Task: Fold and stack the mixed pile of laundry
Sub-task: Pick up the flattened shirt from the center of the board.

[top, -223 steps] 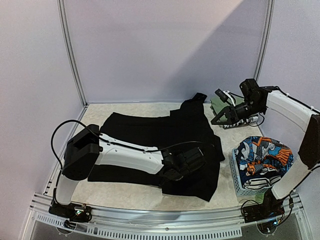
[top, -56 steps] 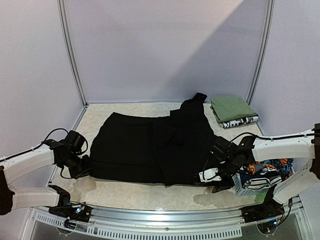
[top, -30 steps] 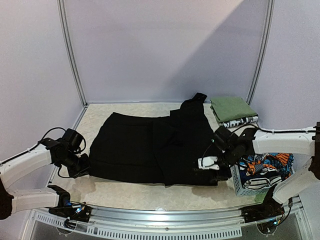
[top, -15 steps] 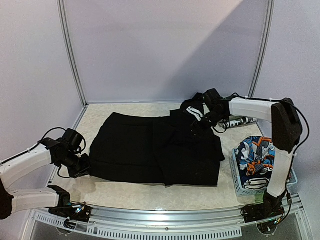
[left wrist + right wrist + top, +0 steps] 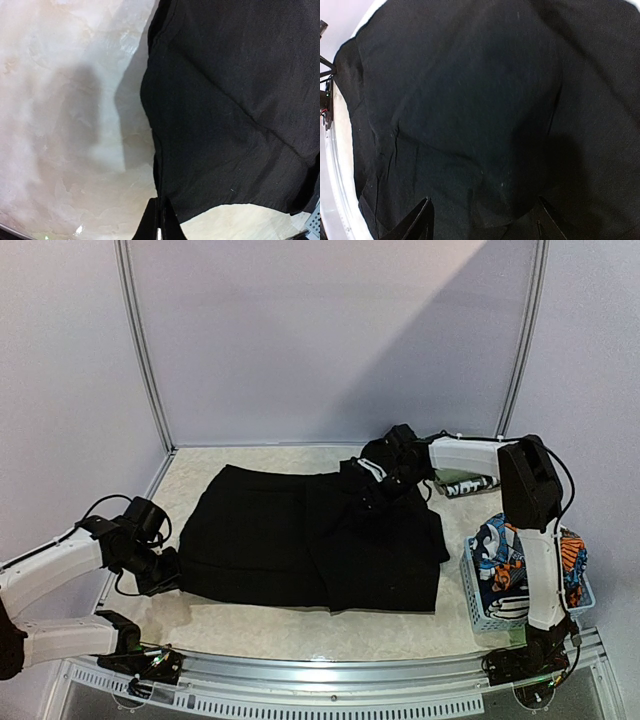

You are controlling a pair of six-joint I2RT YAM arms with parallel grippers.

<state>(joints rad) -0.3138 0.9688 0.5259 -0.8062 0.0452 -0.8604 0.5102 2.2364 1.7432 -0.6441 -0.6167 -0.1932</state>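
1. Top view: the large plain black garment lies spread left-to-right on the worktop; the right pincer is nearest its far-right corner.
2. Left wrist: the left pincer is closed at the garment's edge; whether it grips is unclear.
3. Right wrist: fingers apart, garment directly below.

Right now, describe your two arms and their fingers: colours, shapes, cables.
Both arms are smooth white shells joined by blocky black joints. A black cable loops off the left arm; another runs along the right arm. The fingers are black and tapered.
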